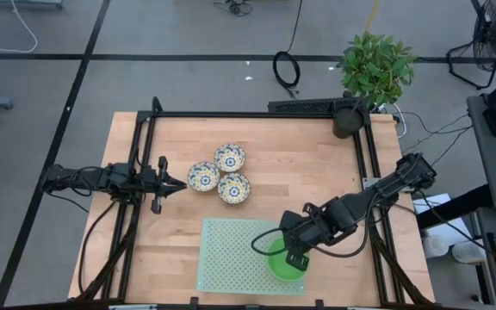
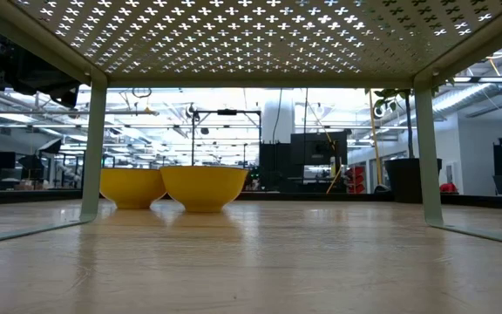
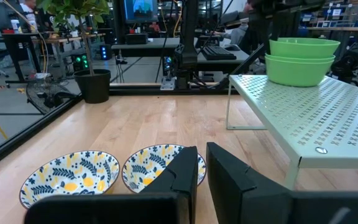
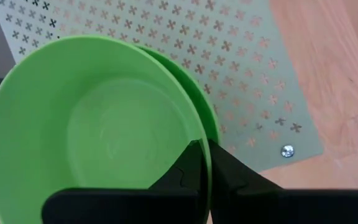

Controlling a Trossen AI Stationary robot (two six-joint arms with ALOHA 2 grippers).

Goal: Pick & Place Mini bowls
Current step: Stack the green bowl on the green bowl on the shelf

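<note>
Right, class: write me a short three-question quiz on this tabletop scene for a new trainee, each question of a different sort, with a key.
1. True or false: the right gripper is shut on the rim of a green bowl.
2. How many patterned bowls stand together on the wooden table?
3. Multiple choice: the green bowls sit
A) on the bare wood
B) stacked on the perforated shelf
C) inside a patterned bowl

Key
1. True; its fingers pinch the upper bowl's rim.
2. Three.
3. B. The left gripper waits beside the patterned bowls, holding nothing.
</note>
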